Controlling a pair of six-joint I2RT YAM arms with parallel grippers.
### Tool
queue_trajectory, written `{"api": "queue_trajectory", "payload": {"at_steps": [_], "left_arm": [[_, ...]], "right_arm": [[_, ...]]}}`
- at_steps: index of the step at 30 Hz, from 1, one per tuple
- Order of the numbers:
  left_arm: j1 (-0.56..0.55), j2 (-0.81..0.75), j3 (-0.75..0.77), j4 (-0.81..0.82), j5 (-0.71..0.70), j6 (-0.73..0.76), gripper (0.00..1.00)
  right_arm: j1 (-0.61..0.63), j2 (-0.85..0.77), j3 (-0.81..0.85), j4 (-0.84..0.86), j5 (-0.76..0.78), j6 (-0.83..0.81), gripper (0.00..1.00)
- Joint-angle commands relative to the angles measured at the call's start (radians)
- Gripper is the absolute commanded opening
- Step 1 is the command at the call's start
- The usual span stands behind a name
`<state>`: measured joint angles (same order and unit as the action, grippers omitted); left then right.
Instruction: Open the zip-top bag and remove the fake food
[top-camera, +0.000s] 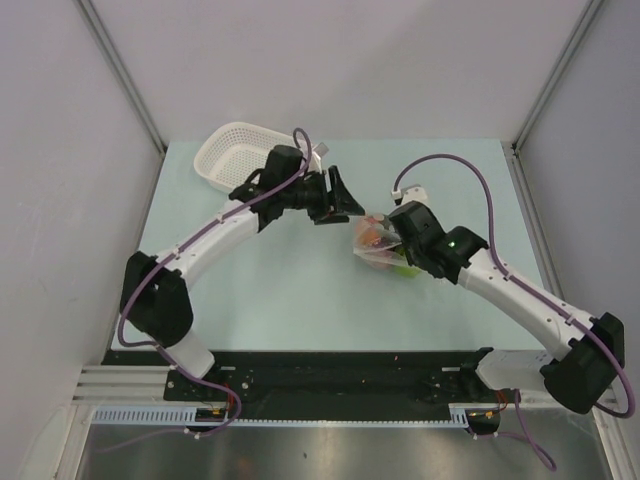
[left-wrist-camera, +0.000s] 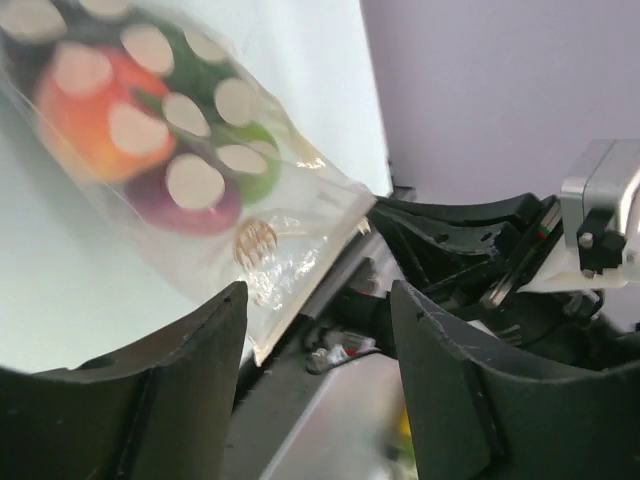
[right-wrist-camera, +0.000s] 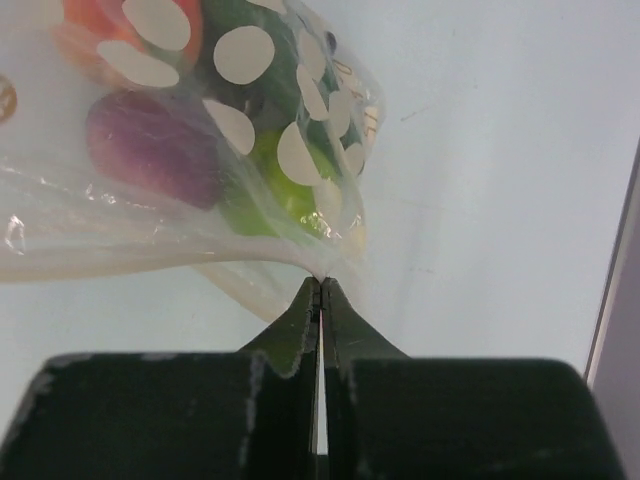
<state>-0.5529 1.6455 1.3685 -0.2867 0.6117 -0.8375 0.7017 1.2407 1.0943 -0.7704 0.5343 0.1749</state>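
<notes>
The zip-top bag (top-camera: 378, 248) is clear plastic with white polka dots and sits at mid-table. It holds the fake food: an orange-red fruit (left-wrist-camera: 80, 110), a purple piece (right-wrist-camera: 150, 145) and a lime-green ball (right-wrist-camera: 270, 190). My right gripper (top-camera: 388, 232) is shut on a thin edge of the bag; in the right wrist view its gripper tips (right-wrist-camera: 322, 284) pinch the plastic. My left gripper (top-camera: 352, 202) is open and empty, just left of the bag. In the left wrist view the bag (left-wrist-camera: 200, 150) hangs beyond the open gripper (left-wrist-camera: 315, 330), with a bag corner near the left finger.
A white perforated basket (top-camera: 235, 152) stands at the back left of the table, behind my left arm. The right arm's gripper body (left-wrist-camera: 480, 260) shows close ahead in the left wrist view. Grey walls close in the table on three sides.
</notes>
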Motion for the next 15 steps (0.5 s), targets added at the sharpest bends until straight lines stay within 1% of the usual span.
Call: {"api": "queue_trajectory", "payload": {"at_steps": [1, 3, 4, 6, 7, 8, 10, 12, 13, 15], "left_arm": [[0.005, -0.099, 0.099, -0.161, -0.131, 0.216, 0.65], [0.005, -0.157, 0.096, -0.164, -0.154, 0.238, 0.62], [0.004, -0.179, 0.081, -0.163, -0.159, 0.256, 0.57], [-0.001, -0.248, 0.055, -0.146, -0.15, 0.265, 0.51], [-0.004, -0.271, 0.02, -0.138, -0.133, 0.27, 0.46], [-0.008, -0.323, -0.002, -0.129, -0.126, 0.268, 0.45], [-0.027, -0.369, -0.078, -0.091, -0.096, 0.249, 0.43], [-0.053, -0.423, -0.129, -0.086, -0.095, 0.221, 0.43], [-0.062, -0.437, -0.17, -0.094, -0.113, 0.213, 0.43], [-0.091, -0.475, -0.213, -0.132, -0.141, 0.186, 0.47]], "right_arm": [[0.016, -0.072, 0.101, -0.122, 0.017, 0.119, 0.0], [0.028, -0.075, 0.125, -0.156, -0.022, 0.15, 0.0], [0.03, -0.073, 0.131, -0.164, -0.058, 0.169, 0.0], [0.027, -0.055, 0.141, -0.158, -0.112, 0.202, 0.0], [0.025, -0.043, 0.148, -0.156, -0.173, 0.215, 0.0], [0.022, -0.003, 0.159, -0.156, -0.203, 0.245, 0.0], [0.021, 0.04, 0.203, -0.161, -0.296, 0.279, 0.0], [0.021, 0.094, 0.231, -0.156, -0.345, 0.327, 0.0], [0.021, 0.109, 0.257, -0.15, -0.379, 0.348, 0.0], [0.01, 0.143, 0.28, -0.133, -0.424, 0.376, 0.0]]}}
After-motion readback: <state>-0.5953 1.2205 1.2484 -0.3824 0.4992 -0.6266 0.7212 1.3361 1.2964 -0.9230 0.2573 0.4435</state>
